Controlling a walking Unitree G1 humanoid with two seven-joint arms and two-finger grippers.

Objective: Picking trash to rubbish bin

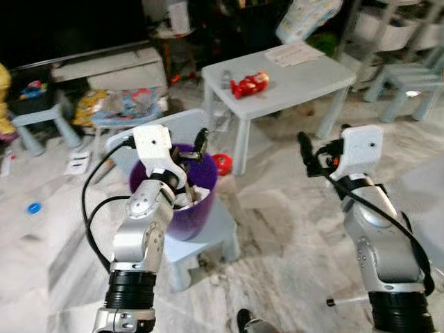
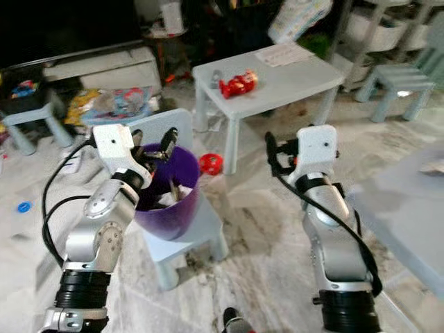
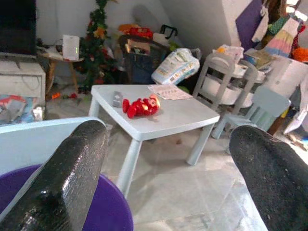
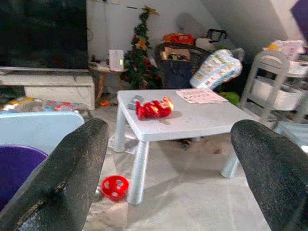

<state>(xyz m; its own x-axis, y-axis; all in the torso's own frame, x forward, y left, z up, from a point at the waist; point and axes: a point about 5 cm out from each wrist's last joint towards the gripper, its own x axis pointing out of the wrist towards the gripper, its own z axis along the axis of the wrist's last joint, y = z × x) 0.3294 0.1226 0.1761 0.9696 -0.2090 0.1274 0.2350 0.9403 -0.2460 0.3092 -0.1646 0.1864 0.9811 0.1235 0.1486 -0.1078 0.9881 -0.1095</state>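
Item: round purple plastic bin, glossy, tapering downward, standing on the seat of a pale blue plastic child's chair at centre left of the head views; its near rim is partly hidden by the left arm. Contents: crumpled white paper scraps, mostly covered, shape hard to make out. Left tool: two long black matte fingers spread wide, nothing between them, held over the bin's rim; in its wrist view the purple rim and the chair back sit just beneath the finger. Right tool: black fingers likewise spread with nothing held, raised at centre right above the floor, well apart from the bin. Floor: polished marble-patterned tile, grey-white, with dull smudges. Light grey-blue plastic tabletop on rounded legs, upper centre; on it a red, shiny toy-like object, detail too blurred to name, and a printed paper sheet at the far corner. Small red perforated ball on the floor beside a table leg. Upper left: low stool, colourful packets, dark and indistinct. Right edge of the right eye view: a second pale surface, cut off.
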